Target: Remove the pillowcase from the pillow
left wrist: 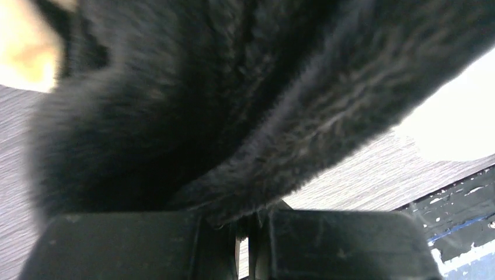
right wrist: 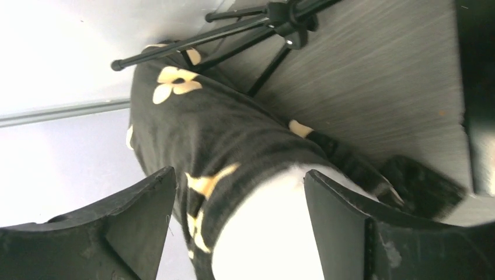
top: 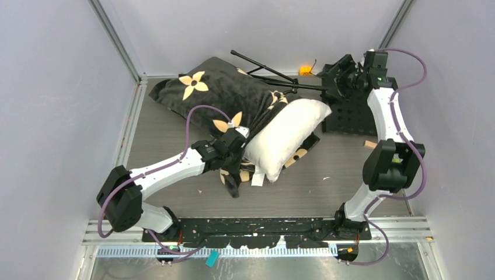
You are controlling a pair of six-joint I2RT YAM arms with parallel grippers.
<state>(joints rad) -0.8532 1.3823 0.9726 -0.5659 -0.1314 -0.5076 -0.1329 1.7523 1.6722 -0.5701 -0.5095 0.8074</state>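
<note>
Pillowcase (top: 225, 93) is about half off, lying on the counter (top: 333, 178), and the white pillow (top: 289, 134) pokes out of its near end. Left pincer (left wrist: 248, 230) is squeezed shut on a fold of it. Right pincer (right wrist: 239, 174) is wide open, holding nothing. The pillow's far half is not out yet

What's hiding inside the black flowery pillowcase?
A white pillow. One end of it pokes out of the pillowcase opening. The rest is covered by the black fabric, so how far in it reaches cannot be seen.
</note>
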